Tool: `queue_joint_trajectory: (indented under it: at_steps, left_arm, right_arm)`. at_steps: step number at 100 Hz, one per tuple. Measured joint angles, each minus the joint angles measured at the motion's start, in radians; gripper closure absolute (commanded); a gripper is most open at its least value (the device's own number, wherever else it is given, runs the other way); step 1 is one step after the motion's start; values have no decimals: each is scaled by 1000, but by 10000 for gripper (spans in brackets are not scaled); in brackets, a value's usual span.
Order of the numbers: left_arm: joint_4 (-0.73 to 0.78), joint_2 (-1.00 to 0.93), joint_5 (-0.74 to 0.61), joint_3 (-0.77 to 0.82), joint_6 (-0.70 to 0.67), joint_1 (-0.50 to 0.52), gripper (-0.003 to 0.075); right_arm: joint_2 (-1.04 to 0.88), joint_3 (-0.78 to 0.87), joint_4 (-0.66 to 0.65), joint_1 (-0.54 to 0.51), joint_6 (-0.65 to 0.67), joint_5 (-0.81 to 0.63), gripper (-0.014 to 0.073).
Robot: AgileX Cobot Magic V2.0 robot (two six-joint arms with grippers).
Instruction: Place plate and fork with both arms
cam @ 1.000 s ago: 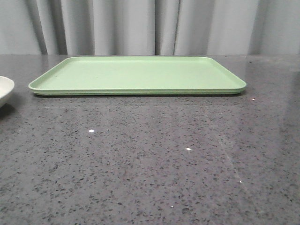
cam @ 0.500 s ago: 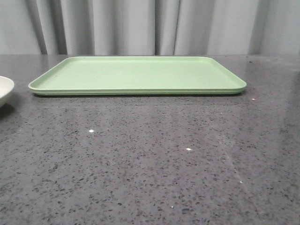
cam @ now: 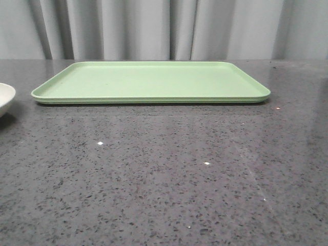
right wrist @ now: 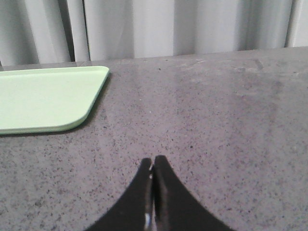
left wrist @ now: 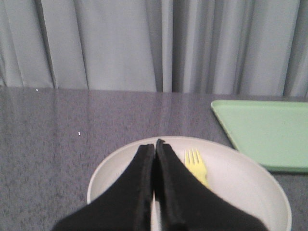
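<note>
**Fork lies in the plate under the closed left gripper; right gripper closed over bare worktop**

The light green tray (cam: 150, 82) sits toward the far edge of the dark speckled worktop (cam: 169, 174), roughly centred along it, with grey curtains (cam: 154, 28) hanging behind. In the front view only a sliver of the plate (cam: 5, 98) shows, cut off at the worktop's left edge and close beside the tray's left end. Neither arm appears in that view.

The left wrist view shows the plate (left wrist: 250, 187) in full width, resting on the worktop just beside the tray's near corner (left wrist: 264, 132). The yellow fork (left wrist: 196, 166) lies inside the plate, tines pointing toward the far rim, its handle end hidden behind the left gripper (left wrist: 155, 147). That gripper hangs above the plate's middle with its two black fingers pressed together, clenched on nothing; the fork is just beside the finger on the tray side. Whether the fingertips touch the plate's surface cannot be told.

In the right wrist view the right gripper (right wrist: 152, 163) is likewise clenched, fingers meeting tip to tip and empty, above bare worktop. The tray's right-hand corner (right wrist: 91, 103) lies near it, off to one side, apart from the fingers.
</note>
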Motion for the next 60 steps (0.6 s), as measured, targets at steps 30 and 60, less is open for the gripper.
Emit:
queue_joint_trajectory:
  at_steps: [30,60]
  left_arm:
    - [0,158,132,-233,0,0,741]
    - [0,396,286,-452,0,0,741]
  right_arm:
    - [172,-238,0,0,0,179,660]
    - [406,-464,0,0,0,333,660]
